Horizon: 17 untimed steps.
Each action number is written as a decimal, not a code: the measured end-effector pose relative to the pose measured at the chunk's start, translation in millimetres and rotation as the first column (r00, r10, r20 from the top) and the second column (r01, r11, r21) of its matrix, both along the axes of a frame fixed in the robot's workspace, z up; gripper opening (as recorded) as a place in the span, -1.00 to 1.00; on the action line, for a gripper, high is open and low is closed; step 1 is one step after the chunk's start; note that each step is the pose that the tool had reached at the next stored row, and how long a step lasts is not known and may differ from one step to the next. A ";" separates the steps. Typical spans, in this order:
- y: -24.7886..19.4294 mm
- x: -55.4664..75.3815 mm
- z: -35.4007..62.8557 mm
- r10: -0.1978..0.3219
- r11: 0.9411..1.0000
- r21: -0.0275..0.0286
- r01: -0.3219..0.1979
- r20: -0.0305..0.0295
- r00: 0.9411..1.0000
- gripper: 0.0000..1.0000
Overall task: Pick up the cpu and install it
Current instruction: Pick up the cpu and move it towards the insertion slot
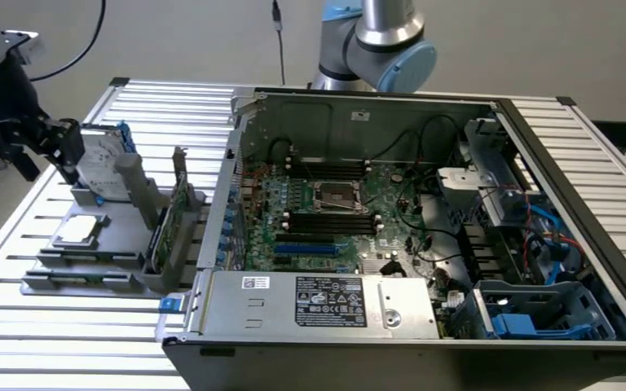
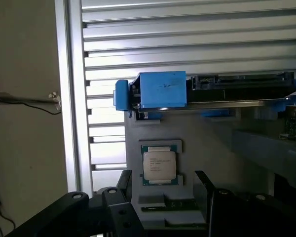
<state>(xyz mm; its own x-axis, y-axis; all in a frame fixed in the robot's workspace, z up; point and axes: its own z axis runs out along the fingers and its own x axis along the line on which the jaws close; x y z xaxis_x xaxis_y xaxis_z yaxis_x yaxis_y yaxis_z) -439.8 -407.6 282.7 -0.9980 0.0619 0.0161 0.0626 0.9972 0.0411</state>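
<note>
The cpu (image 1: 81,230), a small square chip with a dull silver top, lies flat in a grey holder (image 1: 74,261) on the slatted table at the exterior view's left. In the wrist view the cpu (image 2: 159,165) sits in a grey recess. My black gripper (image 1: 46,155) hangs above the holder, well clear of the chip. Its fingers (image 2: 122,185) stand wide apart, so the gripper (image 2: 162,178) is open and holds nothing. The metal-framed socket (image 1: 335,194) lies in the middle of the motherboard inside the open computer case (image 1: 574,163).
A silver hard drive with blue brackets (image 1: 101,163) stands upright in the holder behind the chip, near the gripper. Cards stand on edge (image 1: 172,220) between holder and case. Cables, memory slots and a power supply (image 1: 324,303) crowd the case.
</note>
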 end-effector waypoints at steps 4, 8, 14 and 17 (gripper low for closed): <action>-4.1 0.0 -7.4 0.003 1.000 0.000 -0.003 0.000 1.000 0.23; -8.0 0.0 -14.6 0.006 1.000 0.000 -0.006 0.000 1.000 0.23; -13.7 0.0 -25.6 0.010 1.000 0.000 -0.010 0.000 1.000 0.23; -15.4 0.0 -31.1 0.012 1.000 0.000 -0.012 0.000 1.000 0.23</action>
